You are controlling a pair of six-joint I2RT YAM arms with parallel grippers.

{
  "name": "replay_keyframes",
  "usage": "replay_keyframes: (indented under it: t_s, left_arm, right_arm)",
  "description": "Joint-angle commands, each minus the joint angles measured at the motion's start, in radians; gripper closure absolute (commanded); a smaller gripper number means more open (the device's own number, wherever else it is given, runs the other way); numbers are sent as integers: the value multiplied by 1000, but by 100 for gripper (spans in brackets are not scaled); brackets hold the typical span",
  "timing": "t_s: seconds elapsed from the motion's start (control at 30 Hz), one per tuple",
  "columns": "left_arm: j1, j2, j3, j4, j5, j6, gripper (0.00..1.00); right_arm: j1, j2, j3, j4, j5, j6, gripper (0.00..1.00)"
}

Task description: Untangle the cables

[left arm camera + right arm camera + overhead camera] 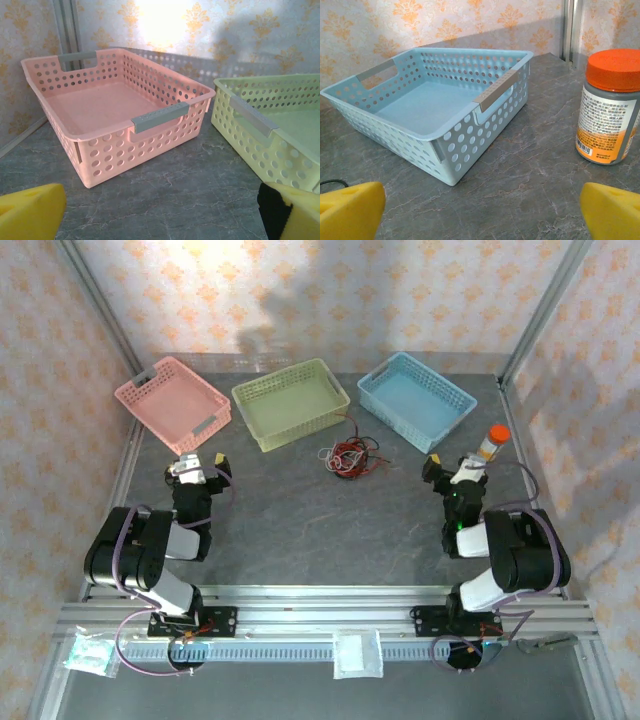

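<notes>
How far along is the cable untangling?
Done: nothing visible; the cables sit as one red, black and white clump near the green basket. In hand: nothing; the left gripper and right gripper are both open and empty, off to either side of the clump. Left: reach in and separate every cable.

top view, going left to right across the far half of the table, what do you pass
pink basket -> green basket -> tangle of cables -> blue basket -> orange-lidded jar
</notes>
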Motion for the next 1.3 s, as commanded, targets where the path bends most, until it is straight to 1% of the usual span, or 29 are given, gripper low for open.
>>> replay_keyframes:
  t_s: [0.0,0.77,0.9,0.97,1.03,1.1,1.17,1.27]
  left_arm:
    - [10,-3,10,-1,24,9,0]
    - [10,-4,8,3,14,7,0]
    - [9,-9,-35,72,70,25,0]
    - [6,-12,-59,135,75,30,0]
    - [-4,-27,-85,171,66,39,0]
    - [-25,-61,-97,159,30,52,0]
    - [-49,-117,-97,108,-8,66,0]
    - [-83,-242,-76,-64,-67,63,1]
  right_arm:
    - [8,4,18,3,14,-20,0]
    - [8,4,19,3,14,-19,0]
    - [8,3,16,7,13,-20,0]
    - [8,1,13,11,6,-21,0]
    - [8,-6,5,18,-31,-37,0]
    - [11,-24,-1,15,-27,-41,0]
    - [12,-68,-10,-2,-8,-31,0]
    - [12,-163,2,-113,2,-18,0]
